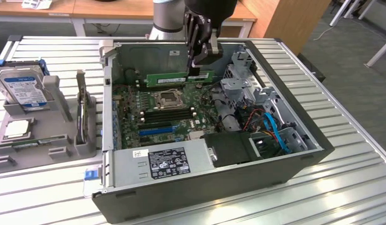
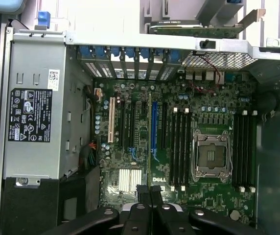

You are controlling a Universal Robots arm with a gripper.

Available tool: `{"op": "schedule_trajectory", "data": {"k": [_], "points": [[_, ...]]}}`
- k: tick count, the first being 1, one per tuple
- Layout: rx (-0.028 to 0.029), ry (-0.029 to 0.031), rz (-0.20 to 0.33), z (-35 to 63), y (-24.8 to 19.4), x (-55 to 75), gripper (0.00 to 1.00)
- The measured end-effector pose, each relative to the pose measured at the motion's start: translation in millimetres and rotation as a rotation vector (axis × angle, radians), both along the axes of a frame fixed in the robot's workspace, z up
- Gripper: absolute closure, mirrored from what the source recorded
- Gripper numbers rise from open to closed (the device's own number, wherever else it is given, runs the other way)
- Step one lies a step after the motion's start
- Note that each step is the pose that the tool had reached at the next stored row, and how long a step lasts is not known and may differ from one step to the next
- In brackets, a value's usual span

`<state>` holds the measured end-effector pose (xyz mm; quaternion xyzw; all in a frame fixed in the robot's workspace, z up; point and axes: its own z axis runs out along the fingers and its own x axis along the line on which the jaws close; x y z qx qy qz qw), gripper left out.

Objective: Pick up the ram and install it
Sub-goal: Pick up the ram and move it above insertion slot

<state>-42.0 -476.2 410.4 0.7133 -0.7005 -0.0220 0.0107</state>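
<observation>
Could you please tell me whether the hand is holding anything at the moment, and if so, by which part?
The hand grips the ram by its upper edge, near the end toward the exterior view's right.

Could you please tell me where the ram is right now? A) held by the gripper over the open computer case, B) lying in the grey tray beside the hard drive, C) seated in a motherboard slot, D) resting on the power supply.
A: the gripper is shut on the green ram, above the motherboard, whose black slots are empty.
</observation>
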Motion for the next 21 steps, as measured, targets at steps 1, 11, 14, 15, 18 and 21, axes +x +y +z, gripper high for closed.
{"op": "schedule_trajectory", "data": {"k": [1,11,14,15,18,21], "points": [[0.0002,-0.0001,0.0,-0.2,0.2,0.1,0.89],[0.0006,0.0,0.0,-2.3,11.5,0.0,0.89],[0.0008,0.0,0.0,-3.0,15.9,0.0,0.89],[0.001,-0.0001,0.0,-3.4,17.4,0.0,0.89],[0.0012,0.0,0.0,-4.0,21.3,0.0,0.89],[0.0018,0.0,0.0,-4.7,24.8,0.0,0.89]]}}
